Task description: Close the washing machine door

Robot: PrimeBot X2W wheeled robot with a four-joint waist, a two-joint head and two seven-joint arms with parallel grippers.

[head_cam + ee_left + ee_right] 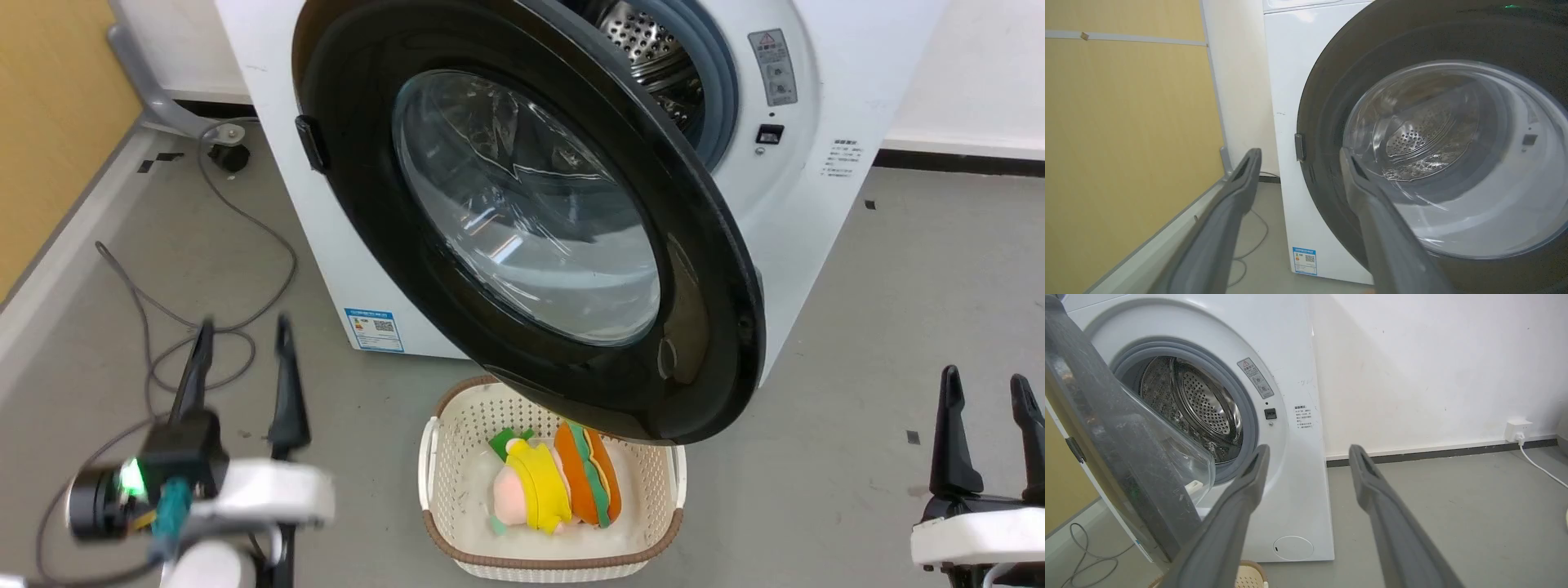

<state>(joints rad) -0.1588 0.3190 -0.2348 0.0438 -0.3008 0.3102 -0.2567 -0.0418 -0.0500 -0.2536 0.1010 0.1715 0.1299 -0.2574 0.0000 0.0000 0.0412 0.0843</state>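
The washing machine door point(522, 220), glossy black with a clear bulging window, stands swung out from the white washing machine point(816, 188), hinged at the machine's left. Behind its upper edge the steel drum point(645, 49) and grey gasket show. My left gripper point(241, 335) is open at the lower left, apart from the door. In the left wrist view the left gripper point(1298, 153) points at the door point(1331, 122) near its hinge side. My right gripper point(984, 384) is open at the lower right, clear of the door's free edge. The right wrist view has the right gripper point(1308, 449), the door point(1106, 428) edge-on and the drum point(1196, 404).
A cream laundry basket point(445, 457) with plush toys point(563, 486) sits on the floor just under the door's lower edge. Grey cables point(188, 327) loop on the floor at left beside a yellow wall panel point(49, 98). A white plug and cord point(1519, 437) sit at the right wall.
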